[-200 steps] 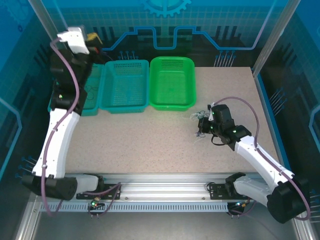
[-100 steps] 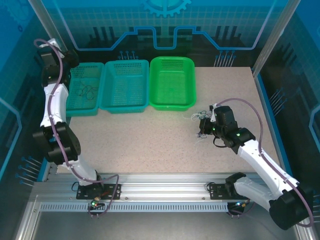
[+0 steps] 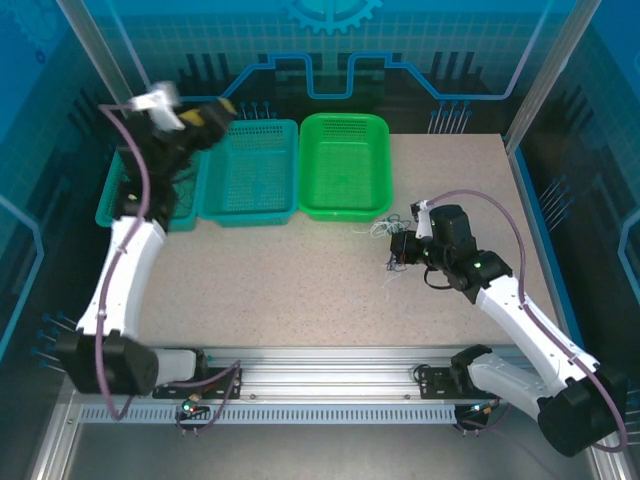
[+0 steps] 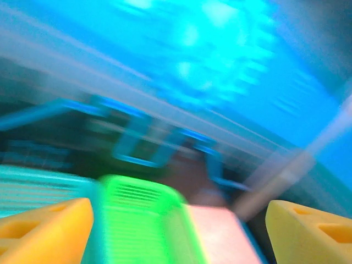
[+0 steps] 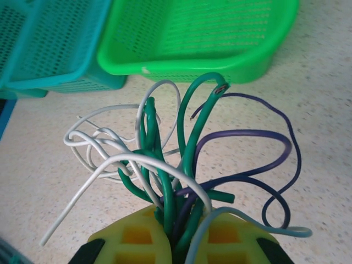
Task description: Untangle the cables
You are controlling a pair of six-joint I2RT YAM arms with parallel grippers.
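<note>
Right claw (image 5: 176, 242) pinched shut on the cables (image 5: 165, 165) at their root; the bunch fans up and away from its tips toward the near rim of the green basket (image 5: 209, 33), long axis running straight out from the jaws. It sits low over the counter (image 3: 300, 280), right of centre. Left claw (image 4: 176, 220) wide, nothing between its yellow fingers, high over the teal baskets (image 3: 250, 170) and well apart from the bunch – view blurred. The right arm is the nearer; any pull on a single strand would likely need the left brought across. Strands thin, smooth-jacketed, springy: green ones stiffest and most upright, one with a cut tip; white ones splay leftward in loose loops; purple arcs right; one pale blue. Baskets perforated plastic – counter speckled, matte.
</note>
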